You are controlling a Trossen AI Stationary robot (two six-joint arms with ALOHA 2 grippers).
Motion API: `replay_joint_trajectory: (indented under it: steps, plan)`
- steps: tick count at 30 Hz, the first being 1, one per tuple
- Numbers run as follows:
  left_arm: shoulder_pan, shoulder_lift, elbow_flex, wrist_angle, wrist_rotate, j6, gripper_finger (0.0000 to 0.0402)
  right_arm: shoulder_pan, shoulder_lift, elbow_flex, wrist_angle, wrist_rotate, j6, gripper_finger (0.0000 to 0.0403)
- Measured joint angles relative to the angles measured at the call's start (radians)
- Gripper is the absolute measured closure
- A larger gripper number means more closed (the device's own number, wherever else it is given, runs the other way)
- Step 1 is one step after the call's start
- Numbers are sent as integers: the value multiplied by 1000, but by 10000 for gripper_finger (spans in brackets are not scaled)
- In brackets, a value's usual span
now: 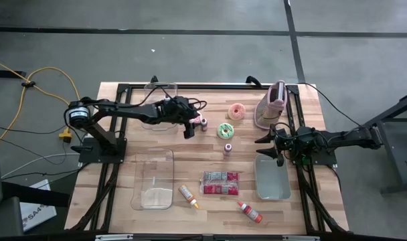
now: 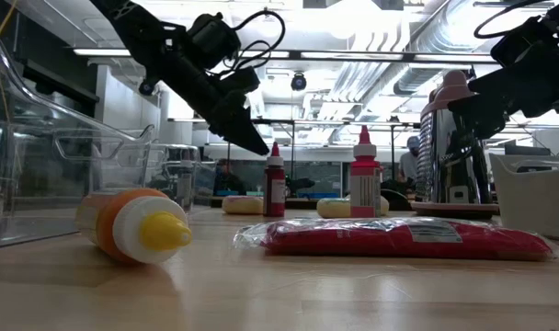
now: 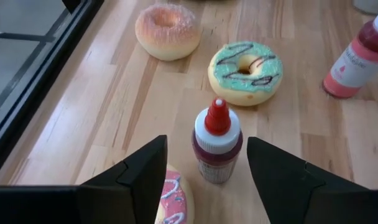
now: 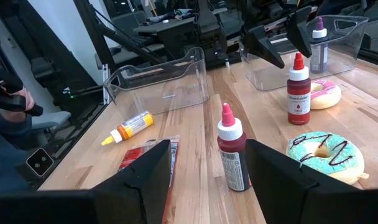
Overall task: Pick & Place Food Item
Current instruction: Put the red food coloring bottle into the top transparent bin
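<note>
Doughnuts are the food on this table: a pink-iced one [image 1: 197, 120] lies just under the left gripper [image 1: 189, 130], a green-iced one [image 1: 225, 130] sits toward the middle of the table, and a plain sugared one [image 1: 237, 111] rests beyond it, nearer the far edge. The left arm reaches from its base on the table's left side toward the centre, wrist angled downward, fingers half open with nothing between them but air. A dark red bottle [image 3: 217, 142] with a red cap stands upright on the wood ahead of those fingers. The right gripper [image 1: 269, 138] waits tucked back near its own base on the right, pointing almost level, its fingers apart and empty.

The left wrist view shows the pink doughnut [image 3: 173, 200] as only a sliver beside one finger, white squiggles on its icing (the high view gives no such detail). It also shows the green doughnut [image 3: 245, 70] clearly, with dark zigzag lines over mint icing and a pale rim. The right wrist view catches the pink doughnut [image 4: 324, 93] behind another red bottle [image 4: 298, 91], and a second bottle [image 4: 232, 149] close in front. The low view shows two doughnuts beyond a red packet [image 2: 399, 237] and an orange bottle [image 2: 134, 224] lying on its side.
</note>
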State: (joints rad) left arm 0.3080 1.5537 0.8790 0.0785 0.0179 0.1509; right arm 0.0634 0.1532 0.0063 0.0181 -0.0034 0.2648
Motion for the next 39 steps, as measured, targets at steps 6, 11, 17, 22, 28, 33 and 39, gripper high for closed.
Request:
replay_joint_trajectory:
  steps: [6,11,17,22,28,33,39]
  plan:
    - [-8,33,0,52,-2,5,185,0,0,0,1,0,0,209]
    - [-7,63,0,84,1,6,185,0,0,0,1,0,0,209]
    - [-7,76,1,108,6,3,185,0,0,0,0,-3,0,209]
    - [-7,76,1,122,6,6,185,0,0,0,0,0,0,209]
    - [-7,97,1,144,7,6,185,0,0,0,0,0,0,209]
    - [-7,112,0,163,13,1,185,0,0,0,0,0,0,209]
    - [-7,112,0,170,13,-1,185,0,0,0,0,0,0,209]
